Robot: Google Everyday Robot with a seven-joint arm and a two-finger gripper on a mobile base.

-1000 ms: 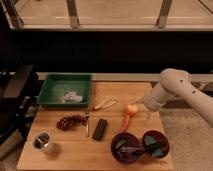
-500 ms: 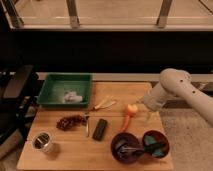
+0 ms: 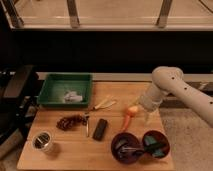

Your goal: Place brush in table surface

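**Position.** The gripper hangs at the end of the arm over the right part of the table surface, just beside an orange carrot-shaped item and farther back than the two bowls. It is partly open, and nothing is seen held in it.

**Task item.** The brush appears to lie inside the purple bowl at the near edge, beside the red bowl. It has not yet been lifted.

**Step in hand.** This is judged to be the approach to the brush.
- The gripper should come nearward and down over the purple bowl.
- It should align across the slim handle rather than the head, and clear the bowl rim on entry and exit.
- It should avoid nudging the carrot-shaped item.
- Bare planks between the black block and the metal cup look a suitable set-down area, away from the green tray.

**Change from the earlier frame.** Half a second ago the arm held practically the same pose. No item on the table has shifted, and the brush lies as it did.
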